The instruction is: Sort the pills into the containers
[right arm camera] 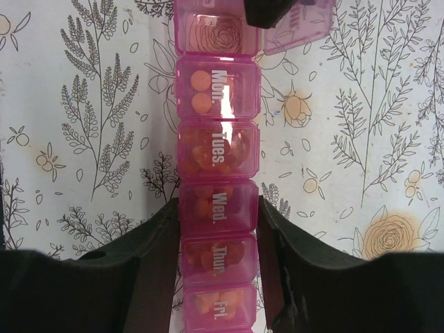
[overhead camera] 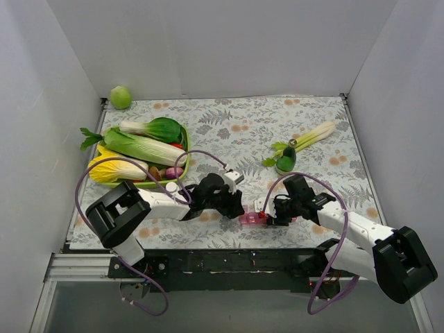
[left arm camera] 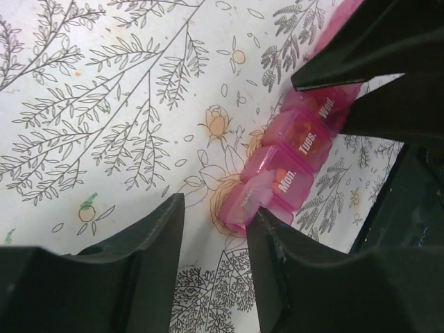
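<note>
The pink pill organizer [overhead camera: 251,219] lies on the flowered cloth near the front edge, between the two grippers. In the right wrist view the organizer [right arm camera: 218,159] runs straight up the frame. Its lidded Mon. to Fri. compartments hold orange pills [right arm camera: 201,90], and the end compartment [right arm camera: 215,31] has its lid open and looks empty. My right gripper [right arm camera: 218,211] is shut on the organizer at the Wed. and Thur. compartments. My left gripper [left arm camera: 216,211] is open with cloth and part of the organizer between its fingers; its right finger [left arm camera: 291,270] touches the organizer's end [left arm camera: 260,198].
A green oval tray [overhead camera: 184,136] of cabbages and other vegetables sits at the left. A green ball [overhead camera: 121,97] lies in the back left corner. A leek [overhead camera: 313,135] and a dark green vegetable [overhead camera: 286,161] lie at the right. White walls enclose three sides.
</note>
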{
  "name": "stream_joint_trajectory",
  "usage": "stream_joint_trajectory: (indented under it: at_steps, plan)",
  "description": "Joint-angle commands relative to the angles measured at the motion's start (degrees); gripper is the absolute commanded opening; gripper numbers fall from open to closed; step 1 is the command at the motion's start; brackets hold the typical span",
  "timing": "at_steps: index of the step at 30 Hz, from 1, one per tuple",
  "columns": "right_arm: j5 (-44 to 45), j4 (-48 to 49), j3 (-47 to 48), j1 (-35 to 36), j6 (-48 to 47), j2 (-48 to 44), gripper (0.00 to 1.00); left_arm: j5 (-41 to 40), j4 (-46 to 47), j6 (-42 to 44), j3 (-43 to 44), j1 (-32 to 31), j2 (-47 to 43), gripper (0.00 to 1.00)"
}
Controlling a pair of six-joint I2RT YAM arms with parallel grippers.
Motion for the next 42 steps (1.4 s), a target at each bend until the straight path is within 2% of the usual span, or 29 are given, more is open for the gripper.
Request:
stream_joint_trajectory:
  at_steps: [1, 5, 14, 21, 22, 24, 25, 31, 34, 39, 42]
  plan:
    - [-1.01, 0.00, 0.40, -0.24, 0.04, -0.25, 0.15, -3.56, 1.63, -5.00, 1.48, 0.92, 0.21, 0.33]
    - [-1.10, 0.00, 0.32, -0.24, 0.13, -0.34, 0.15, -1.63, 1.54, -9.04, 1.39, 2.58, 1.00, 0.29]
    - [-0.93, 0.00, 0.05, -0.32, 0.13, 0.01, 0.15, 4.44, 3.56, -16.43, 2.09, 4.61, 3.11, 0.33]
    - [-0.84, 0.00, 0.23, -0.32, 0.13, 0.36, 0.15, 6.29, 2.42, -16.18, 2.36, 4.70, 1.54, 0.36]
    - [-1.01, 0.00, 0.23, -0.32, 0.31, 0.36, 0.15, 6.20, 2.50, -16.00, 2.19, 4.70, 0.58, 0.42]
    - [-1.10, 0.09, 0.32, -0.32, 0.31, 0.45, 0.15, 4.71, 2.07, -15.04, 1.75, 4.70, -3.46, 0.48]
    - [-1.01, 0.09, 0.40, -0.41, 0.31, 0.54, 0.15, 3.84, 1.20, -14.51, 1.57, 4.78, -4.87, 0.55]
    - [-1.45, -0.09, 0.84, -0.59, 0.92, 1.06, 0.17, -3.02, -4.51, -10.47, 0.78, 5.49, -17.87, 0.76]
    - [-1.54, -0.26, 1.28, -0.76, 1.36, 1.41, 0.18, -6.36, -8.63, -9.50, -0.18, 6.27, -24.12, 0.98]
    - [-1.37, -0.44, 1.90, -1.02, 2.15, 2.12, 0.20, -12.94, -20.32, -10.01, -0.02, 7.77, -33.52, 0.98]
    - [-1.10, -0.62, 2.51, -1.03, 2.68, 2.82, 0.23, -22.60, -33.83, -13.26, 1.39, 8.21, -39.14, 0.98]
